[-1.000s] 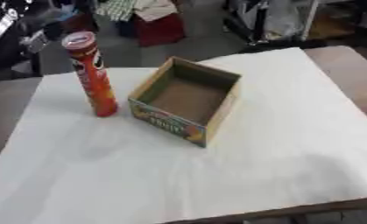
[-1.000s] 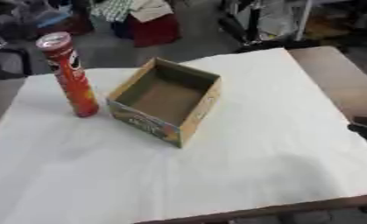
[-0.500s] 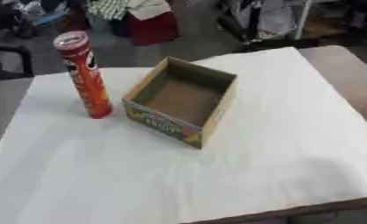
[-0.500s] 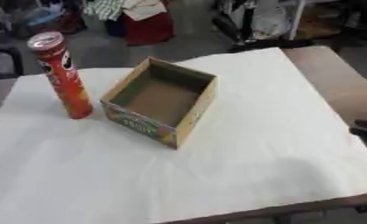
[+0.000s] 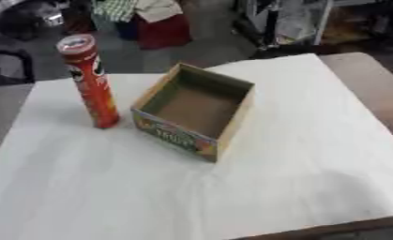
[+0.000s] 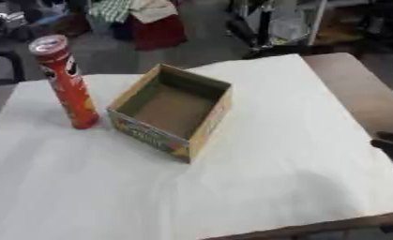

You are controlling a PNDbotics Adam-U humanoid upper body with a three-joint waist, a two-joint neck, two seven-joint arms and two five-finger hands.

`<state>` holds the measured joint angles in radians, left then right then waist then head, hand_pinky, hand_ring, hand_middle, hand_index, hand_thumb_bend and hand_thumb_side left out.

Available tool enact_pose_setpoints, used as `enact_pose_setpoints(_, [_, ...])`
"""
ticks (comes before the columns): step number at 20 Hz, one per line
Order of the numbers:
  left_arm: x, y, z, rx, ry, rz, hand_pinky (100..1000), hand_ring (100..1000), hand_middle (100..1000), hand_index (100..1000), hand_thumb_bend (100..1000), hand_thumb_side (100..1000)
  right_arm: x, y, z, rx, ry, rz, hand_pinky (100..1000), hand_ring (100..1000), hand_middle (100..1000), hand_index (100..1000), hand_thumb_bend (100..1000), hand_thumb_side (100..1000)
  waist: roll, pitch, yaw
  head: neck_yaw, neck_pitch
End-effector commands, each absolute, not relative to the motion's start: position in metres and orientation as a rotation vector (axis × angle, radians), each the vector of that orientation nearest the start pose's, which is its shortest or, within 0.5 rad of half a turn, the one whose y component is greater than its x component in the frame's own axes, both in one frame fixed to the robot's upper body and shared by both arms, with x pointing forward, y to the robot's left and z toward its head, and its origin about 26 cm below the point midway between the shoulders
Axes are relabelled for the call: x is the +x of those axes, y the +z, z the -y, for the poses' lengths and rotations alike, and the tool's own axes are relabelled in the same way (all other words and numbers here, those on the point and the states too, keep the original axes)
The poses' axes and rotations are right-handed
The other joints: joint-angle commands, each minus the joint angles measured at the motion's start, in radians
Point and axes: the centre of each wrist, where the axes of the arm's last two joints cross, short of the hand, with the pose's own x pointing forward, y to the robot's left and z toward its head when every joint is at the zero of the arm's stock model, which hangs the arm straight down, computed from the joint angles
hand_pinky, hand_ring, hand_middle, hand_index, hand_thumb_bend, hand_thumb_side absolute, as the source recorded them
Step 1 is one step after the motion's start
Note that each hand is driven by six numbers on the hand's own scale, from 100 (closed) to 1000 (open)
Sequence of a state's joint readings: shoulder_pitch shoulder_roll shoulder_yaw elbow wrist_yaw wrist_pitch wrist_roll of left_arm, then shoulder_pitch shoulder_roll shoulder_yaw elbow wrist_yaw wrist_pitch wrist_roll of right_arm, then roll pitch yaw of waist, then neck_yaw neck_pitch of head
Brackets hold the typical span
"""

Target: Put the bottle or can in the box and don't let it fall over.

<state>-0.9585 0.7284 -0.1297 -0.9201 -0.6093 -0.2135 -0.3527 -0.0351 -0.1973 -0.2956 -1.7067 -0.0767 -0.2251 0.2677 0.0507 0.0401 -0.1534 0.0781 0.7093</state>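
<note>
Two task things stand on the worktop [image 5: 314, 140], which is covered by a white cloth with brown wood showing along its right and near edges. The tall red cylindrical crisp can [image 5: 89, 80], capped with a pale lid, stands upright on the left side of the cloth, outside the box and just beside its left wall; whether they touch cannot be told. The open-topped cardboard box with a printed colourful front panel [image 5: 195, 111] sits near the middle of the cloth, turned at an angle so that one corner points toward the near edge; its brown inside holds nothing. Of the right robot hand [image 6: 390, 142] only a small dark part shows at the right border of the right eye view, over the right edge of the worktop and well apart from both can and box; whether its fingers are straight or curled cannot be told. The left robot hand shows in part at the top left of both views. Beyond the far edge lie cloths and dark furniture on the floor.
</note>
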Motion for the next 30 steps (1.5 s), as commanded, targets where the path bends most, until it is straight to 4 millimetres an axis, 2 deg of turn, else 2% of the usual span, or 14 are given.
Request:
enact_pose_setpoints(1, [0.457, 0.27, -0.398, 1.009, -1.272, 1.498, 941, 887, 907, 1000, 502, 943, 0.275, 0.068, 0.361, -0.173, 0.204, 2.001, 960, 797, 768, 996, 100, 713, -0.004, -0.004, -0.003, 0.005, -0.013])
enact_pose_setpoints(6, [0.463, 0.26, -0.393, 1.061, -1.284, 1.509, 937, 884, 904, 1000, 502, 936, 0.276, 0.068, 0.36, -0.165, 0.208, 2.003, 960, 797, 768, 996, 100, 713, -0.005, -0.001, -0.009, 0.011, -0.015])
enact_pose_setpoints(14, [0.47, 0.255, -0.377, 1.176, -1.283, 1.56, 934, 882, 899, 1000, 497, 930, 0.277, 0.068, 0.358, -0.154, 0.214, 2.005, 960, 797, 767, 996, 100, 714, -0.004, 0.003, -0.022, 0.023, -0.02])
enact_pose_setpoints(22, [0.476, 0.244, -0.373, 1.22, -1.319, 1.519, 942, 890, 906, 1000, 497, 924, 0.279, 0.069, 0.357, -0.142, 0.223, 2.009, 960, 796, 767, 995, 100, 716, -0.003, 0.009, -0.043, 0.035, -0.026])
enact_pose_setpoints(30, [0.478, 0.237, -0.373, 1.288, -1.264, 1.457, 949, 894, 911, 1000, 492, 921, 0.281, 0.07, 0.355, -0.132, 0.228, 2.017, 960, 796, 767, 995, 100, 715, -0.003, 0.016, -0.06, 0.043, -0.034])
